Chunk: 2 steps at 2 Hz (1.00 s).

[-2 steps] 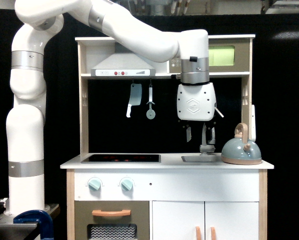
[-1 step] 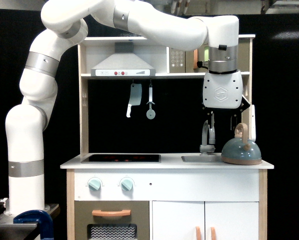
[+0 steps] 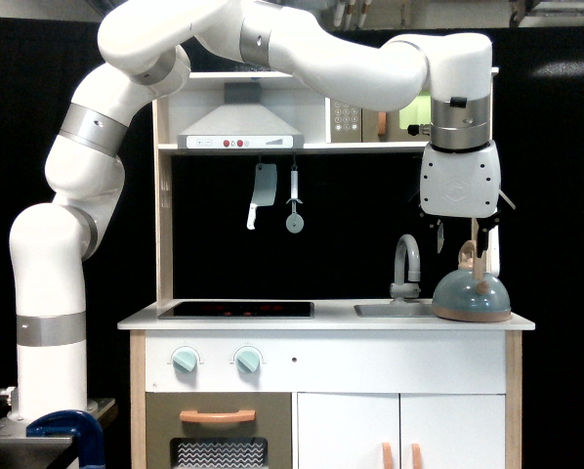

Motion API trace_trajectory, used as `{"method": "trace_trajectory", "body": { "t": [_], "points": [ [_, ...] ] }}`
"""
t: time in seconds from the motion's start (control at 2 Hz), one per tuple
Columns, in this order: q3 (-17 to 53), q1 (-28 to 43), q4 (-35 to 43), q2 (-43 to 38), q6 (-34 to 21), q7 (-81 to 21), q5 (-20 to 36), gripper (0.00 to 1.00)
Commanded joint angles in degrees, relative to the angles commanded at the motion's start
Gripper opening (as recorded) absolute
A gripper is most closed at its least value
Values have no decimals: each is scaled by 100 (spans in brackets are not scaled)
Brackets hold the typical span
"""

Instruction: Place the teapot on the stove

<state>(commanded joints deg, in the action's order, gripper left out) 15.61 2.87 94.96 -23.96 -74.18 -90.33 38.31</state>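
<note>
White-and-wood toy play kitchen is filling the middle of the exterior view, standing against a black backdrop. White jointed robot arm with grey metal bands is rising from a base at the view's left, arching over the top of the kitchen and hanging down at the view's right.

White countertop is carrying everything of note. Flat glossy black rectangular stove panel with faint red rings is lying flush in the counter's left half, nothing sitting on it. Shallow grey sink basin is sitting to its right, with a curved grey faucet standing behind it.

Grey toy range hood with red buttons is hanging under the upper shelf. Below it, a small grey toy cleaver and a grey toy pizza cutter are dangling from hooks.

Squat dome-shaped grey-blue teapot with tan base rim and upright tan loop handle is sitting upright on the counter's far right end, just beside the sink and well apart from the stove.

White boxy gripper is hanging directly above the teapot, fingertips spread apart and reaching down on either side of the handle's top. Cannot tell whether either finger is touching the handle; the jaws are gripping nothing.

Two pale mint knobs are sitting on the front panel under the stove.
</note>
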Motion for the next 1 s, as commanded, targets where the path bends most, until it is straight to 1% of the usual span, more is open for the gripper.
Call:
{"method": "trace_trajectory", "body": {
  "t": [0.5, 1.0],
  "points": [
    [-368, -90, 398, -282, -42, -105, -18, 100],
    [-724, -139, 546, -535, 265, 129, 115, 100]
  ]
}}
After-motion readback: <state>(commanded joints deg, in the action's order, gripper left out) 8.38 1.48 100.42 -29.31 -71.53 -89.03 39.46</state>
